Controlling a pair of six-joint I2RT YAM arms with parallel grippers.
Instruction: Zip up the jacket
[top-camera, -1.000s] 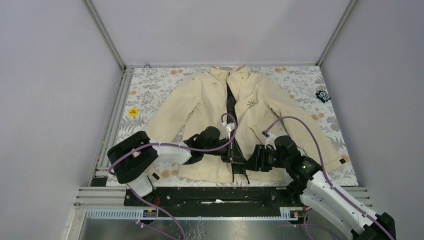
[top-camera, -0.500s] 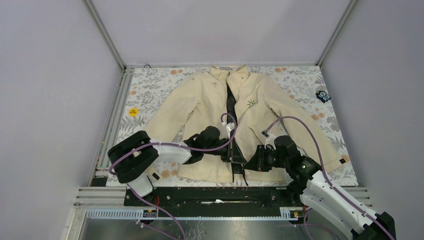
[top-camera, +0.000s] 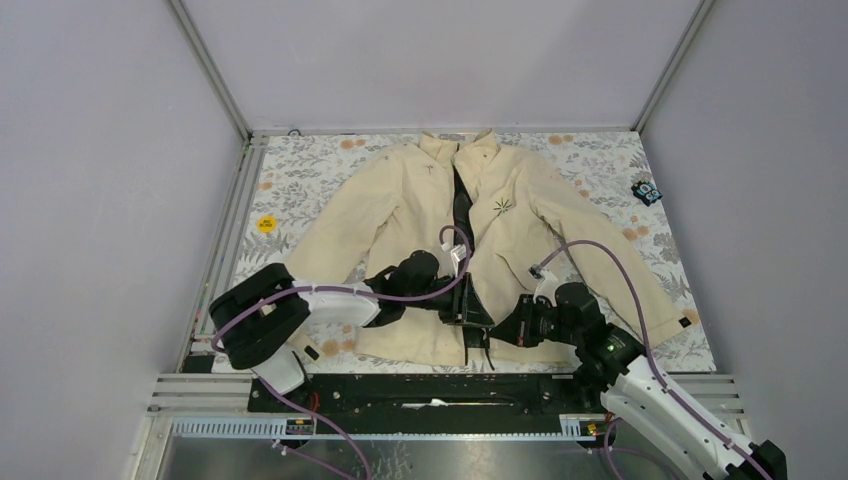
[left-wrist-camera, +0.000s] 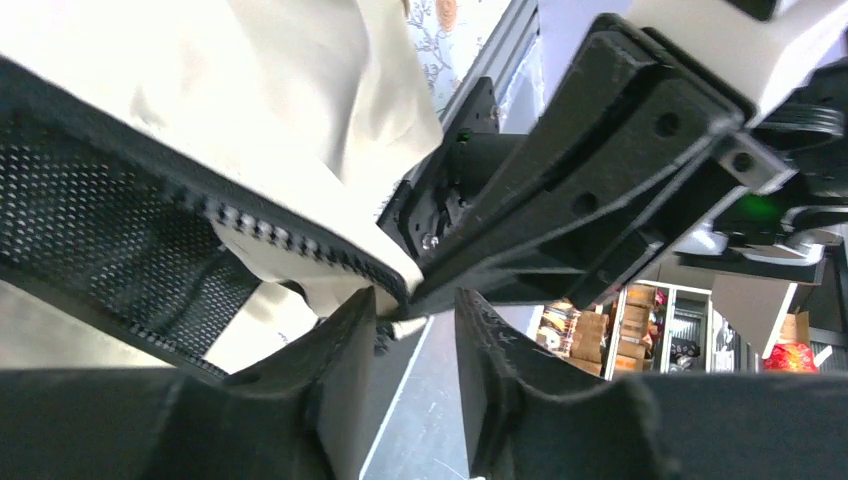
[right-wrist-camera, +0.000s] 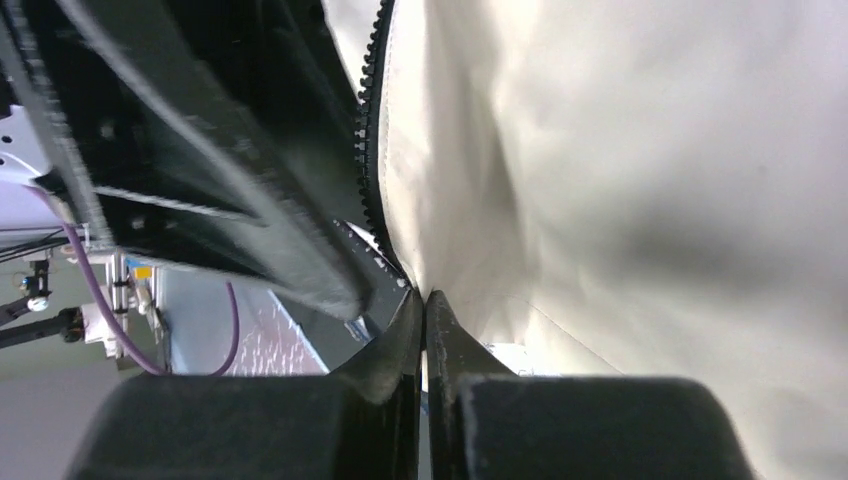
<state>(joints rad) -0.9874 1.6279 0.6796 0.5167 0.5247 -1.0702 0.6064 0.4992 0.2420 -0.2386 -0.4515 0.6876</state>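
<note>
Jacket (top-camera: 520, 215) spread flat, front up, on floral table cover (top-camera: 300, 180). Long axis near to far: collar (top-camera: 458, 146) toward the far wall, hem toward the arm bases. Sleeves angled out and down on both sides. Front open, with dark lining (top-camera: 461, 215) showing in a narrow wedge from the collar downward. Zipper teeth (right-wrist-camera: 368, 120) along the cream edge, seen close in the right wrist view.

Right gripper (top-camera: 503, 332) at the hem just right of the opening, clenched on cream fabric beside the teeth. Left gripper (top-camera: 467, 318) at the hem just left of it, very near the other. Fingers (left-wrist-camera: 340, 345) parted, a gap visible between them, the bottom corner of the toothed edge against one finger.

Yellow sticker (top-camera: 265, 224) on the cover, beyond the sleeve on the left side. Small dark blue item (top-camera: 647, 191) at the cover's right border, apart from the sleeve there.
</note>
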